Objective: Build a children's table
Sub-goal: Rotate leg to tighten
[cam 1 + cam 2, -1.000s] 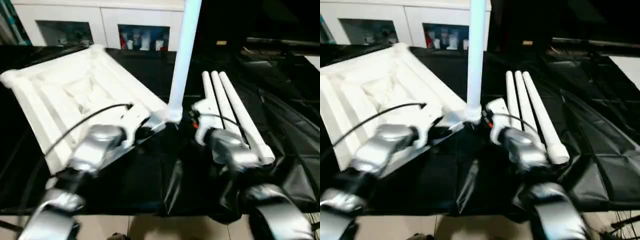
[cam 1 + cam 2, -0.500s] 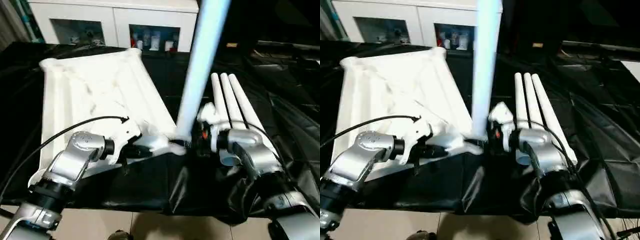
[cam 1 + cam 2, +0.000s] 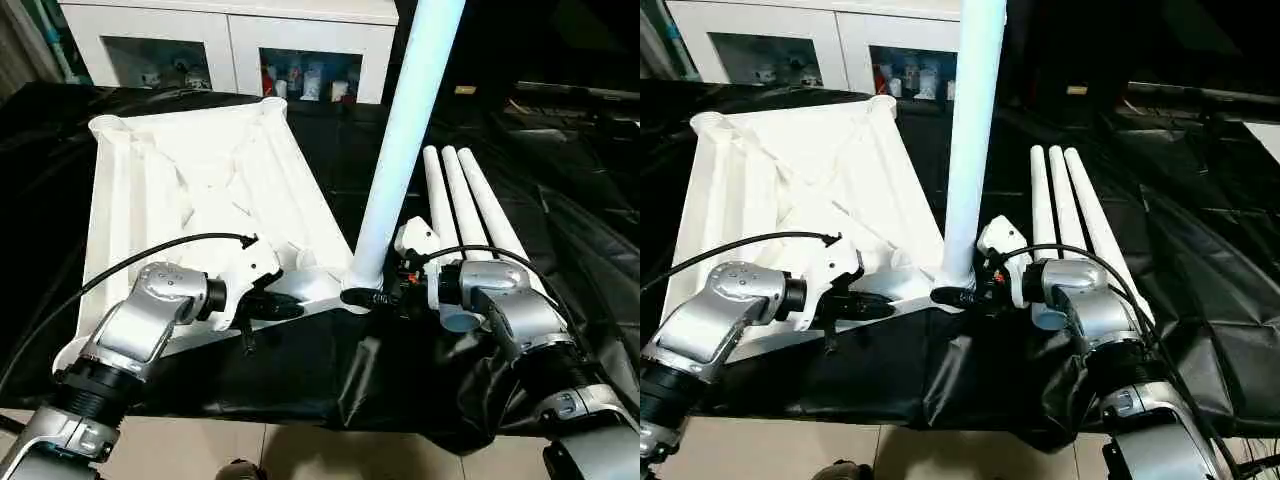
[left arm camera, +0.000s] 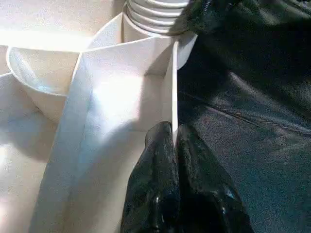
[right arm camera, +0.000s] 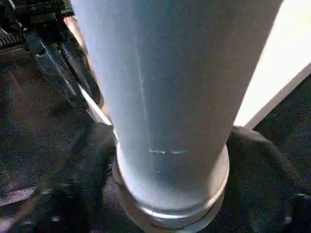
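Note:
The white tabletop [image 3: 190, 190] lies ribbed side up on black cloth. One white leg [image 3: 400, 150] stands upright in its near right corner socket [image 4: 146, 19], leaning slightly right. My right gripper [image 3: 375, 297] is shut on the leg's base, with black fingers [image 5: 82, 160] on either side of the tube [image 5: 165, 97]. My left gripper [image 4: 174, 133] is shut on the tabletop's thin rim wall [image 4: 174, 82], just left of that corner. Three more legs [image 3: 465, 210] lie side by side on the cloth to the right.
A white glass-door cabinet [image 3: 230, 50] stands behind the work. Crumpled black cloth [image 3: 580, 230] covers the whole surface and hangs over the near edge above a tiled floor [image 3: 300, 450]. A black cable [image 3: 130, 265] arcs over my left forearm.
The head camera has shifted and steadied, so the whole picture moved. Both grippers keep their holds. The leg's foot now sits slightly lower at the corner socket.

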